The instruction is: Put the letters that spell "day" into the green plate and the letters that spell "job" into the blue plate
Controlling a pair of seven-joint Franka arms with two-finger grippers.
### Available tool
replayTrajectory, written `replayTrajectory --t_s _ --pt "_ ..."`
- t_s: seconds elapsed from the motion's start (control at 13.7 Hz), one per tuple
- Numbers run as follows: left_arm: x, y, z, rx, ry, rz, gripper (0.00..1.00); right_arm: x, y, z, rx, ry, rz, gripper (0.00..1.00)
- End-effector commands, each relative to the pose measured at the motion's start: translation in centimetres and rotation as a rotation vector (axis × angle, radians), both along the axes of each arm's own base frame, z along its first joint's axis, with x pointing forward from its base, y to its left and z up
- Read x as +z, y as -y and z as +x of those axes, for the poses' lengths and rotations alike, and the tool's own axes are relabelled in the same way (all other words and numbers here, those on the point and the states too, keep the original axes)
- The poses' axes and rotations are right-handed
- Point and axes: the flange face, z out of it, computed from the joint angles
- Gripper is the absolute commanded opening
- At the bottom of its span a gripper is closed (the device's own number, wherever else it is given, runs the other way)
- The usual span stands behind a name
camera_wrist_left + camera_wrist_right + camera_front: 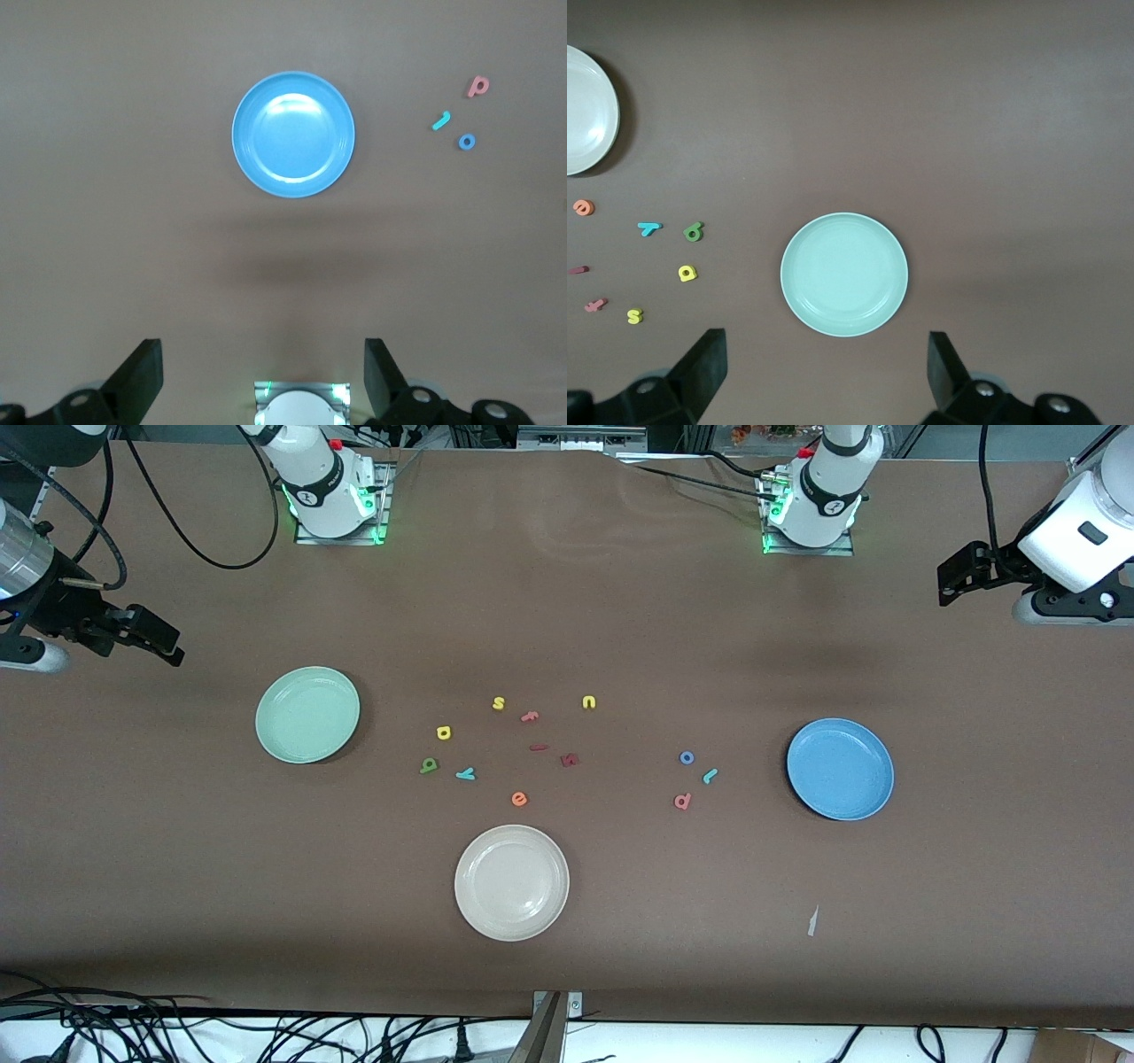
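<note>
The empty green plate (307,715) (844,274) lies toward the right arm's end of the table. Beside it are a yellow letter (444,732), a green letter (429,765) and a teal "y" (465,774). The empty blue plate (840,769) (293,135) lies toward the left arm's end, with a blue "o" (687,758), a teal "j" (710,776) and a salmon "b" (682,802) beside it. My right gripper (164,642) (827,345) hangs open high above the table near the green plate. My left gripper (952,580) (263,354) hangs open high near the blue plate. Both hold nothing.
A cream-white plate (511,882) sits nearest the front camera. Between the two letter groups lie a yellow "s" (499,703), a yellow "u" (589,702), an orange "e" (519,799), a salmon letter (530,716) and two dark red letters (570,760).
</note>
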Motion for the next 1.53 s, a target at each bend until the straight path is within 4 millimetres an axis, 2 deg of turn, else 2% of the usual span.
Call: replayTrajectory --t_s 0.0,0.37,0.58,1.46 --pt "0.3 -0.4 0.2 -0.001 -0.015 0.016 1.00 0.4 -0.2 0.0 -0.006 0.002 0.016 1.00" --pt "0.7 -0.4 0.3 0.000 -0.003 0.015 1.00 0.4 -0.2 0.0 -0.006 0.003 0.016 1.00" --pt "1.6 0.3 0.4 -0.014 0.020 0.015 1.00 0.4 -0.3 0.0 -0.006 0.002 0.016 1.00" --pt "1.3 0.0 0.7 -0.005 0.015 0.001 1.00 0.4 -0.3 -0.1 -0.008 0.000 0.017 1.00"
